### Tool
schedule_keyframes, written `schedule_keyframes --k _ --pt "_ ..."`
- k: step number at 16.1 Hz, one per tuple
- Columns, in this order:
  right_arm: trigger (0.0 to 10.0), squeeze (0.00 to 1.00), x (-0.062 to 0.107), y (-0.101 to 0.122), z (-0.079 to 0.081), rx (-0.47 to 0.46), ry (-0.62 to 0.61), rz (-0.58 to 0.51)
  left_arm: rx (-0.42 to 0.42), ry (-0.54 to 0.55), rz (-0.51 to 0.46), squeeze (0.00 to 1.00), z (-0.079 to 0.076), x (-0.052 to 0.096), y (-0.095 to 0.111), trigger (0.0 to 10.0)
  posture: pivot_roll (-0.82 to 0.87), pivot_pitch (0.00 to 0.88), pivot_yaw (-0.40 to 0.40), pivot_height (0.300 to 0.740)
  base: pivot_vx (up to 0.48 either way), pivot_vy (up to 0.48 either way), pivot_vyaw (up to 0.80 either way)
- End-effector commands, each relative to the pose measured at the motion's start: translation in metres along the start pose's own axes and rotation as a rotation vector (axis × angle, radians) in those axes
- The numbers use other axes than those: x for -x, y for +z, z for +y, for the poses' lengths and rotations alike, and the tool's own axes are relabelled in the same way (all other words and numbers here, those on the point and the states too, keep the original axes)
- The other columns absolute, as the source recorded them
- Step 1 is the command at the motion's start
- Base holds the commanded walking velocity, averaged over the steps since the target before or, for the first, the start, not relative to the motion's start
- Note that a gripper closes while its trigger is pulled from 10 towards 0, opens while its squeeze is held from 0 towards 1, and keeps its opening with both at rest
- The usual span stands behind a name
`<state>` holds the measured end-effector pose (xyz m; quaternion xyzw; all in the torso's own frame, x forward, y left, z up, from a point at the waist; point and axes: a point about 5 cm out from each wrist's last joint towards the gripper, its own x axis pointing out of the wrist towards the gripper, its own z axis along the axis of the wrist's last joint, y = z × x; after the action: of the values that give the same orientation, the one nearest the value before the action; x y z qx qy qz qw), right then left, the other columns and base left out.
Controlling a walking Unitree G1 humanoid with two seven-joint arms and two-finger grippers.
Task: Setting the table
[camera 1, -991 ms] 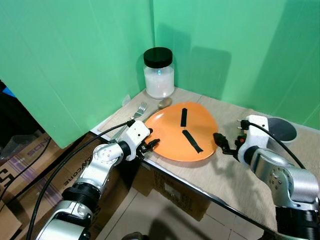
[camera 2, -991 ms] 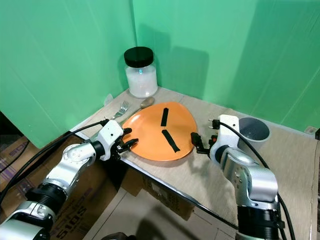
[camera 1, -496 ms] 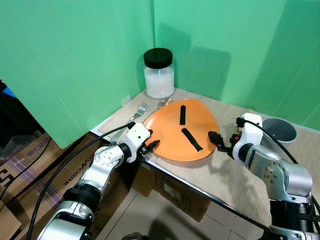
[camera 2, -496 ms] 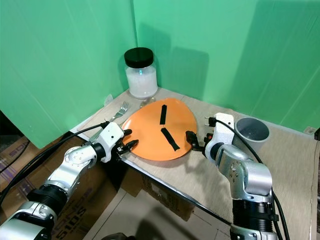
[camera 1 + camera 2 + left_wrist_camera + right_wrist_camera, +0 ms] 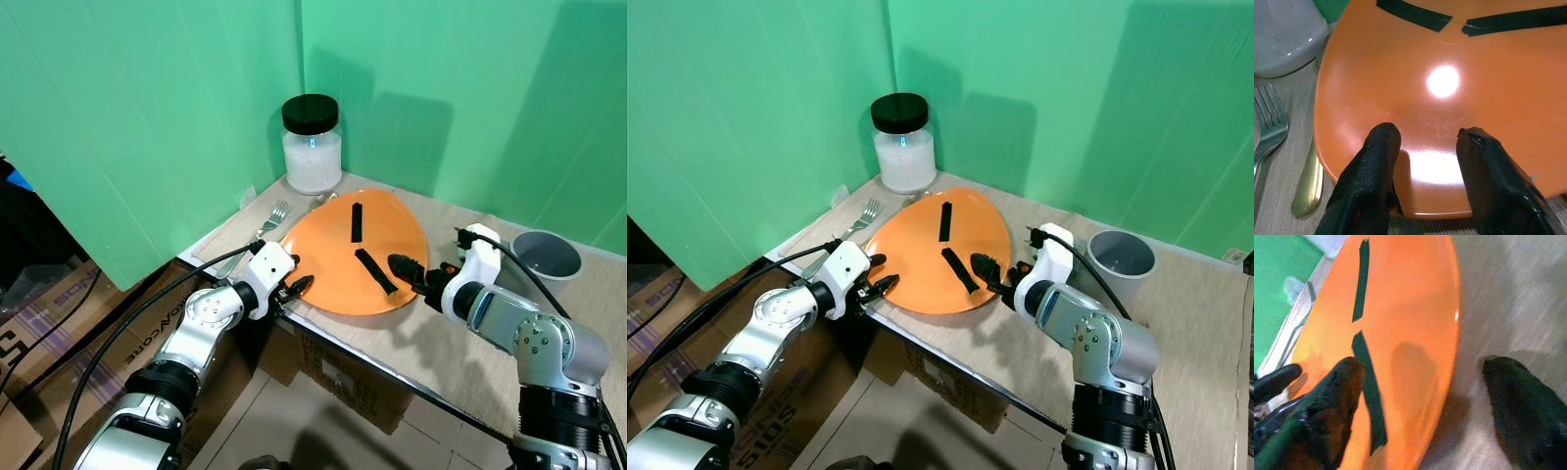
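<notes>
While the round orange plate (image 5: 355,257) with two black tape strips (image 5: 375,271) is lying on the beige table (image 5: 460,343), the left gripper (image 5: 1427,142) is straddling its near rim with fingers apart, and the right gripper (image 5: 1425,377) is spreading wide across its opposite edge. Cardboard boxes (image 5: 44,294) below are showing partial lettering, unreadable.

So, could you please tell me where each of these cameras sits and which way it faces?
Left eye and right eye views: on the head, looking down at the table, both silver arms showing.
Left wrist view: along the left gripper, open at the orange plate's near edge, fork beside.
Right wrist view: along the right gripper, open astride the plate's opposite rim.
All share the plate with its black tape strips.
</notes>
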<state>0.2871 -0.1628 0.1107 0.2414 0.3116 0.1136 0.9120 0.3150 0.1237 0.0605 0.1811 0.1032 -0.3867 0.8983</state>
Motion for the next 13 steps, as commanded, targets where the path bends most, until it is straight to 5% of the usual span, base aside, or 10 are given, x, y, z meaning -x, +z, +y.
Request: schedule_keyframes --k 1,3,5,13 --pt "2.2 0.0 -0.0053 -0.0017 0.0096 -0.01 0.052 0.033 0.005 -0.036 0.075 0.0 -0.0085 0.0 -0.0134 10.0 -0.13 0.0 0.083 0.74 0.0 0.0 0.0" --pt "0.0 0.0 -0.0088 -0.0023 0.0111 -0.07 0.092 0.063 0.002 -0.033 0.071 0.0 -0.0086 -0.0014 -0.0121 10.0 -0.13 0.0 0.08 0.74 0.0 0.0 0.0" --pt "0.0 0.0 -0.0108 -0.003 0.0099 -0.15 0.14 0.088 0.001 -0.03 0.068 0.0 -0.0083 -0.0019 -0.0117 10.0 -0.13 0.0 0.079 0.74 0.0 0.0 0.0" --pt "0.0 0.0 -0.0116 0.0005 0.011 -0.156 0.205 0.084 -0.012 -0.018 0.063 0.0 -0.0038 -0.0042 -0.0079 10.0 -0.13 0.0 0.084 0.74 0.0 0.0 0.0"
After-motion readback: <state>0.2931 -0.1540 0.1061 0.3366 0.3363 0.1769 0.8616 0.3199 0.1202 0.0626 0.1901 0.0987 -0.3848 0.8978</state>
